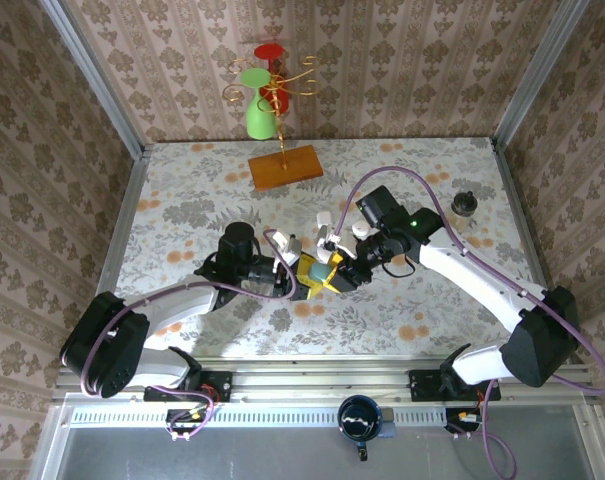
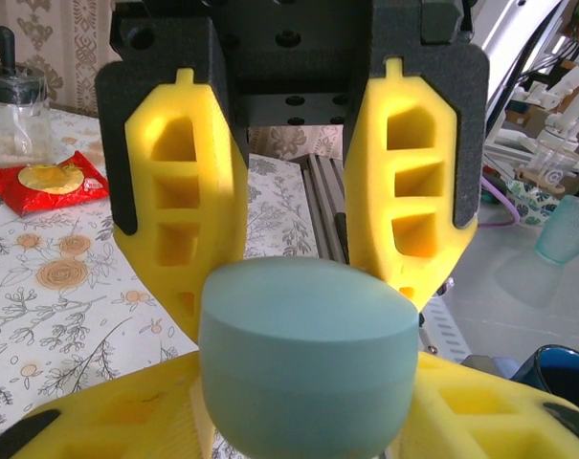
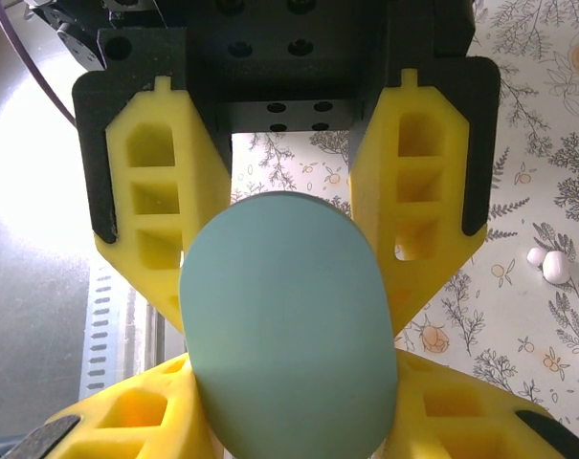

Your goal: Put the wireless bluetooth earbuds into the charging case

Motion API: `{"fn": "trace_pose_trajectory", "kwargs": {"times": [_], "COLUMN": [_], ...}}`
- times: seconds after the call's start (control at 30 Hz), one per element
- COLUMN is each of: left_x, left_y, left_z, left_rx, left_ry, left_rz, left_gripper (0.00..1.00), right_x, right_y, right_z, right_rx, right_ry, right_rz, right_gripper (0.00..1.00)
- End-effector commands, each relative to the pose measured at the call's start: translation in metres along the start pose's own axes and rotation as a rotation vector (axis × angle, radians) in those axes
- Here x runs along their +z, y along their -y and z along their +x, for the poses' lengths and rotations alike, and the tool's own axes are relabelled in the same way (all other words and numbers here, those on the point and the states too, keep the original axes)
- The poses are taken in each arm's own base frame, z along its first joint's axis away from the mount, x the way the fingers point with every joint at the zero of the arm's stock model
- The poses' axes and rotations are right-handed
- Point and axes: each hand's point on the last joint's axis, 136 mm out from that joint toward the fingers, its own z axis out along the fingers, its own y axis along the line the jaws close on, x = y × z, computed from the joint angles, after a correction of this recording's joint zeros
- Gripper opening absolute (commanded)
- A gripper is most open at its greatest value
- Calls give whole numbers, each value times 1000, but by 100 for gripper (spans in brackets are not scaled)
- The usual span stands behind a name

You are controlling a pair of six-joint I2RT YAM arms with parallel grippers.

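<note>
Case (image 2: pixel 308 373), pale teal, sits centre frame, pinched by your right end effector (image 3: pixel 289 287); two white earbuds (image 3: pixel 549 264) lie on the bench (image 3: pixel 519 143), right edge.

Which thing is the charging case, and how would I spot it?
Find the middle of the flowery table, where the two robot arms meet. Pinched between the right arm's yellow fingers is the charging case, a smooth, rounded pebble shape. It is the one pale blue-green thing there, and far bigger than the tiny white earbuds lying on the table.
</note>
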Motion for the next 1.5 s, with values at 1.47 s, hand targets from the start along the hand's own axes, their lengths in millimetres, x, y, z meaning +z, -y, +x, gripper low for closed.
{"fn": "trace_pose_trajectory", "kwargs": {"times": [1.47], "left_x": [-2], "left_y": [7], "left_z": [-18], "left_rx": [56], "left_ry": [44], "left_rz": [41], "left_gripper": [53], "right_x": [-6], "right_y": [-8], "right_z": [-1], "right_rx": [-6], "right_ry": [16], "right_rz": [-18], "right_gripper": [15]}}
